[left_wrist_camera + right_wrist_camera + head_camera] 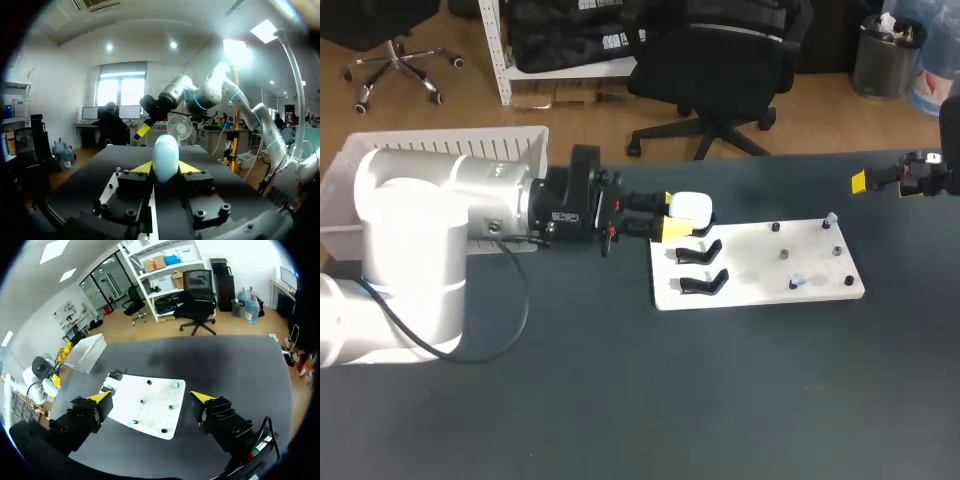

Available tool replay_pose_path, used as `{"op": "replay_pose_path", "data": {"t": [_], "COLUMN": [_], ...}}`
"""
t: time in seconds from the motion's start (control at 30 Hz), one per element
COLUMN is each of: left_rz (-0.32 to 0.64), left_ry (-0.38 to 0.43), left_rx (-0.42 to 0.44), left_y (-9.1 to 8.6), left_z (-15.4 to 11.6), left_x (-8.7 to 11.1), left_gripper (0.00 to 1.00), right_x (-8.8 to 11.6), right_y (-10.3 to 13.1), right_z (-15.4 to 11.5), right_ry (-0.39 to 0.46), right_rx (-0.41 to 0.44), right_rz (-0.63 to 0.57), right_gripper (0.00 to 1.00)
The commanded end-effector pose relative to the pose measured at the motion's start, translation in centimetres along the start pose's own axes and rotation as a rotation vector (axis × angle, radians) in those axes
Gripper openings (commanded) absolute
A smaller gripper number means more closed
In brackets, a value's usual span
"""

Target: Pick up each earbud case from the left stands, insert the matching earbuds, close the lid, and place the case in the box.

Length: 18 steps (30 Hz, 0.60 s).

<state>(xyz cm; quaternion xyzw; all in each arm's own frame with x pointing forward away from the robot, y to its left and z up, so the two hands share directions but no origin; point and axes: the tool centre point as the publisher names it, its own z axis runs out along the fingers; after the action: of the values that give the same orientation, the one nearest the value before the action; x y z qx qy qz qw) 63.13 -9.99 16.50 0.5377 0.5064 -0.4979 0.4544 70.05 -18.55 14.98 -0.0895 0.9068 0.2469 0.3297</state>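
With the left gripper [681,217] clamped on the smooth white rounded earbud case [693,208] at the flat white board's [760,272] far-left corner, best lift it straight clear of the black hook stands [704,251], squeezing squarely, while the right gripper [152,396] hangs wide open, empty.

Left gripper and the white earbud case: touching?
Touching. The left wrist view shows the white earbud case pinched between both yellow tips of the left gripper, no gap on either side.
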Motion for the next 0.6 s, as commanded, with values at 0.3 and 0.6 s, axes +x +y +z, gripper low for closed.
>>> {"op": "replay_pose_path", "data": {"t": [0.3, 0.6], "left_rz": [0.003, 0.018], "left_ry": [-0.003, -0.008], "left_rx": [-0.013, -0.033], "left_y": [-0.21, -0.61], "left_z": [0.10, 0.26], "left_x": [0.09, 0.12], "left_gripper": [0.00, 0.00], "right_x": [-0.02, -0.02], "right_y": [-0.09, -0.09], "right_z": [-0.02, -0.02], "right_ry": [0.001, 0.001], "right_rx": [-0.002, -0.002], "right_rz": [-0.001, -0.001], "right_gripper": [1.00, 1.00]}}
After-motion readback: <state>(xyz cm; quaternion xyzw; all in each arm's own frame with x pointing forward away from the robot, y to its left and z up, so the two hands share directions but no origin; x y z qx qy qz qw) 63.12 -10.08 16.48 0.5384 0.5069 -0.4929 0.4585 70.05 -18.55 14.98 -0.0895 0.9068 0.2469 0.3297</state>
